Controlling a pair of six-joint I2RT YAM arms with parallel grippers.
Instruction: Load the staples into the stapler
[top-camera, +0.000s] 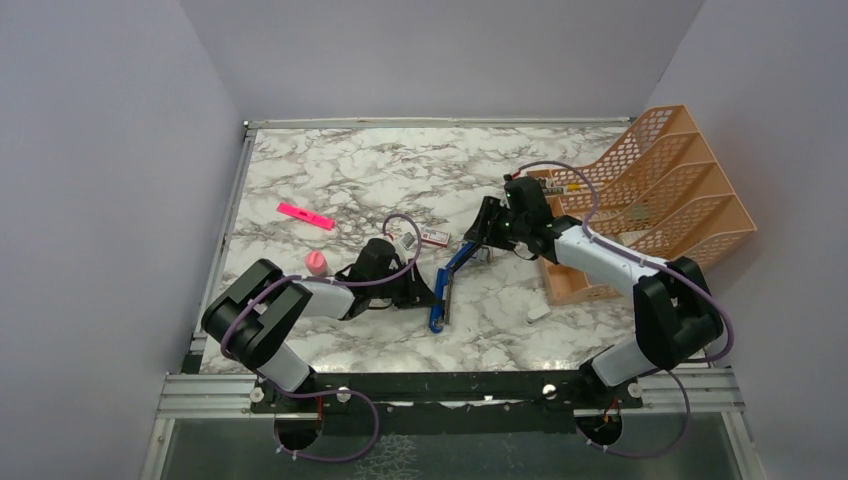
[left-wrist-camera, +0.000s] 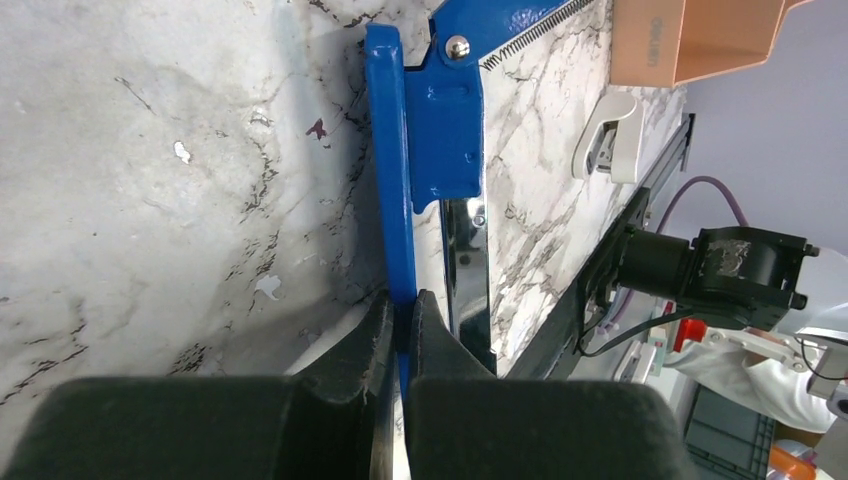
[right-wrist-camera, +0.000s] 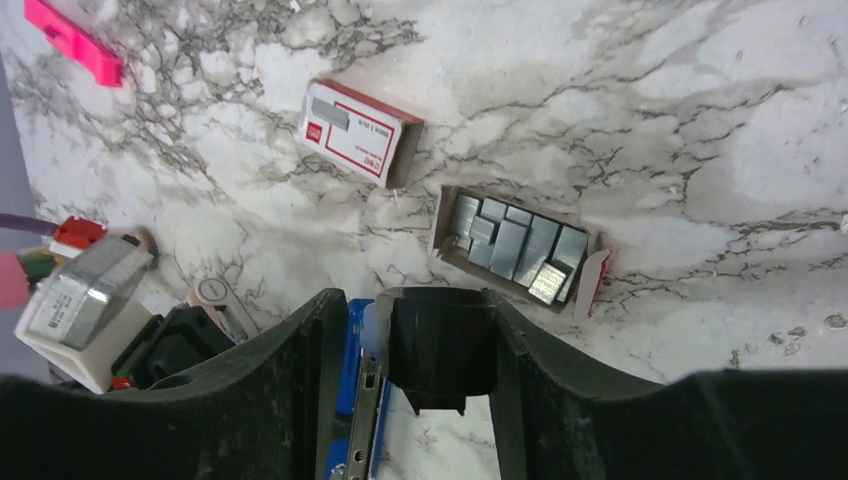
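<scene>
The blue stapler (top-camera: 445, 290) lies swung open in a V at the table's middle. My left gripper (top-camera: 418, 290) is shut on the thin blue edge of its lower part; in the left wrist view the fingertips (left-wrist-camera: 400, 305) pinch that blue strip (left-wrist-camera: 392, 150) beside the shiny rail (left-wrist-camera: 465, 260). My right gripper (top-camera: 487, 235) is open around the raised arm's end: between its fingers (right-wrist-camera: 415, 300) sit a black block and the blue arm with its silver rail (right-wrist-camera: 362, 410). Grey staples (right-wrist-camera: 515, 245) lie in the open box tray just beyond. The red-and-white sleeve (right-wrist-camera: 355, 135) lies beside it.
A pink marker (top-camera: 305, 215) and a pink eraser (top-camera: 316, 262) lie at the left. An orange mesh file tray (top-camera: 660, 190) stands at the right. A small white piece (top-camera: 538, 313) lies near its front corner and also shows in the left wrist view (left-wrist-camera: 610, 135).
</scene>
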